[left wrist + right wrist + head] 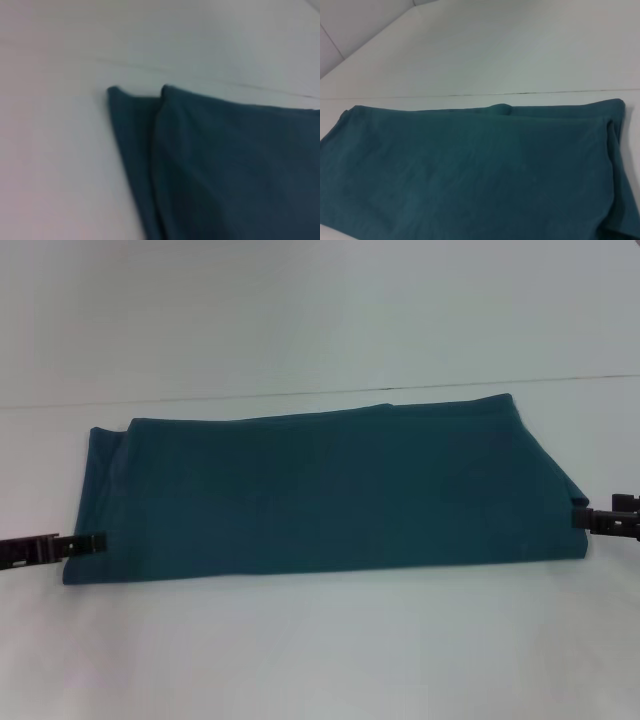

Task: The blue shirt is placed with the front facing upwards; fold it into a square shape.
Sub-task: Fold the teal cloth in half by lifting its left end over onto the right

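The blue shirt [320, 490] lies flat on the white table [320, 650], folded into a long band running left to right, with no lettering or collar showing. My left gripper [95, 541] sits low at the band's left end, its tip over the near-left corner of the cloth. At the right end, my right gripper [580, 517] meets the edge of the cloth. The left wrist view shows two layered corners of the shirt [235, 170]. The right wrist view shows the shirt [470, 170] along its length, with a doubled edge on one side.
A thin seam [300, 397] crosses the table just behind the shirt. White tabletop stretches in front of the shirt and behind it [320, 320]. Nothing else stands on the surface.
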`<state>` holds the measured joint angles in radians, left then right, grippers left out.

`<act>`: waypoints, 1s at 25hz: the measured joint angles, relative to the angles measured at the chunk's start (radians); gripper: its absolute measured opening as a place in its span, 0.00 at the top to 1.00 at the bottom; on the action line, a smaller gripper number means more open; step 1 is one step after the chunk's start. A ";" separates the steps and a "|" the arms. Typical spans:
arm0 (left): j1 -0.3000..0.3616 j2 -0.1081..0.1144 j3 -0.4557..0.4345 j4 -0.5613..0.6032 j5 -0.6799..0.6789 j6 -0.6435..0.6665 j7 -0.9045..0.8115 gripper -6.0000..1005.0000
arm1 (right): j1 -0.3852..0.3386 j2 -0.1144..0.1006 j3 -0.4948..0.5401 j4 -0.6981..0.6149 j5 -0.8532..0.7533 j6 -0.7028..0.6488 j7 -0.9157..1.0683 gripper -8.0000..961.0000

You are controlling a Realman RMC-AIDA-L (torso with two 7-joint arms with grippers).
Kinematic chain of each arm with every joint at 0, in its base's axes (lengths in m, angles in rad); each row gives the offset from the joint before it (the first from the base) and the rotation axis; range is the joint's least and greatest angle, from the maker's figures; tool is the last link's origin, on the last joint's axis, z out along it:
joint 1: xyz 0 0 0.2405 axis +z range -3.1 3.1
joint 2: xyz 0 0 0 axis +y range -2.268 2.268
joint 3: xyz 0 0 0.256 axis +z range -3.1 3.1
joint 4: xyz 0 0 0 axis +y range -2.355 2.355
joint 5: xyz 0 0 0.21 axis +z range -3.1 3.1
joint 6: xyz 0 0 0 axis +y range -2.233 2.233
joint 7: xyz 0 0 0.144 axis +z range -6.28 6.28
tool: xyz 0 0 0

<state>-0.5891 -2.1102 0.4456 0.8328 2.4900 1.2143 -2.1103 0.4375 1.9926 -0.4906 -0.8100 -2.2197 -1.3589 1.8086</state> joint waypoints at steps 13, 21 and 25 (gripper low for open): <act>-0.007 0.010 -0.004 -0.002 0.038 0.030 -0.099 0.24 | 0.010 0.003 -0.009 0.002 -0.002 0.018 -0.004 0.03; -0.009 0.010 -0.001 -0.018 0.047 -0.002 -0.098 0.24 | 0.010 0.003 -0.013 0.002 -0.011 0.019 -0.002 0.03; -0.011 0.009 -0.001 -0.029 0.048 -0.015 -0.097 0.24 | 0.011 0.003 -0.013 0.001 -0.012 0.019 -0.002 0.03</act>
<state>-0.5999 -2.1009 0.4449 0.8035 2.5380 1.1990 -2.2076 0.4485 1.9957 -0.5032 -0.8092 -2.2316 -1.3397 1.8068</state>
